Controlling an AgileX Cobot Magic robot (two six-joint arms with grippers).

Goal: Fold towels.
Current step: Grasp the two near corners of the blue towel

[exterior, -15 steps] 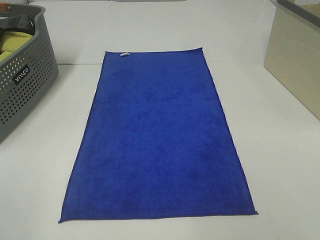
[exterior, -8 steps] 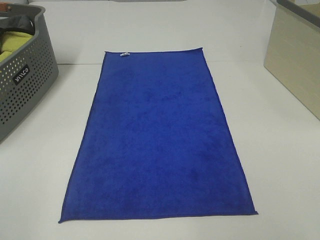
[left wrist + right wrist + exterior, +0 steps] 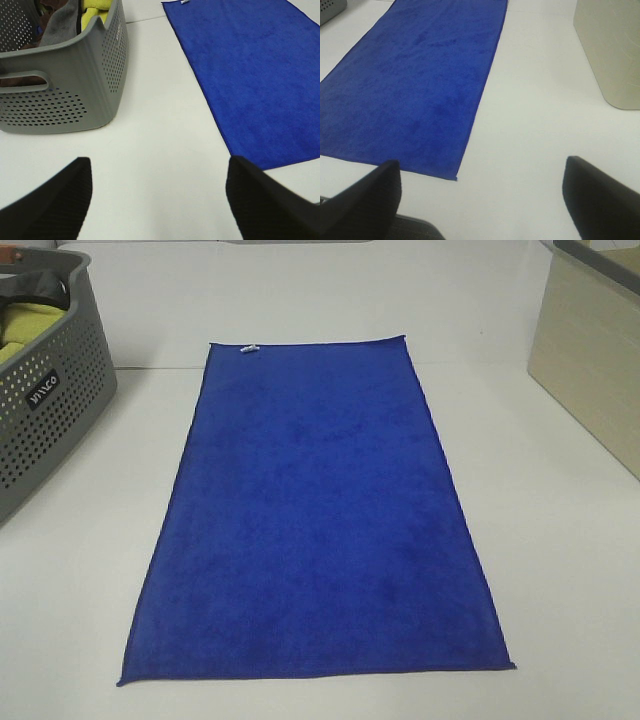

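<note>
A blue towel (image 3: 315, 515) lies flat and spread out lengthwise on the white table, with a small white tag (image 3: 249, 348) at its far left corner. It also shows in the left wrist view (image 3: 250, 75) and the right wrist view (image 3: 415, 75). No arm shows in the exterior high view. My left gripper (image 3: 160, 200) is open and empty over bare table near the towel's near left corner. My right gripper (image 3: 482, 200) is open and empty over bare table near the towel's near right corner (image 3: 456, 177).
A grey perforated basket (image 3: 45, 410) holding yellow and dark towels (image 3: 75, 15) stands at the left. A beige bin (image 3: 590, 360) stands at the right, also in the right wrist view (image 3: 612, 47). The table's front edge (image 3: 415, 222) lies just below the towel.
</note>
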